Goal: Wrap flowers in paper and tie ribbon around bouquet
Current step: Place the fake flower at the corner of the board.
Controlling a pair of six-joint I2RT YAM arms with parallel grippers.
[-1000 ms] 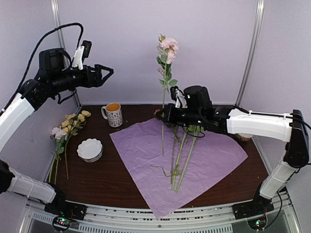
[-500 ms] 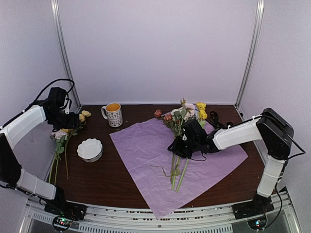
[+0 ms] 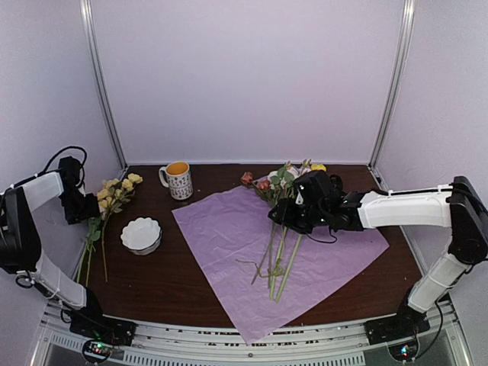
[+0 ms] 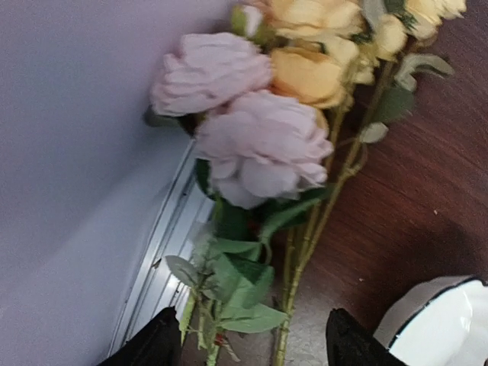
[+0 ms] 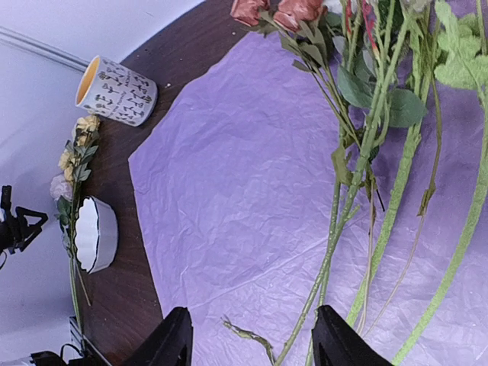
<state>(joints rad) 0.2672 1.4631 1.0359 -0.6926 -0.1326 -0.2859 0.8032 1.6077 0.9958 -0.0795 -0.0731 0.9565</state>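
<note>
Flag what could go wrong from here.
The left fingers straddle thin stems of the flower bunch beside the wall; they may close on leaves only or bump the white bowl. The mug stands near a corner of the paper; folding could tip it.

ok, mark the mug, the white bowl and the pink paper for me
mug (image 3: 181, 184), top view, on its patterned side.
white bowl (image 3: 141, 233), top view, on its bare inside.
pink paper (image 3: 217, 229), top view, on the bare left half of the sheet.
</note>
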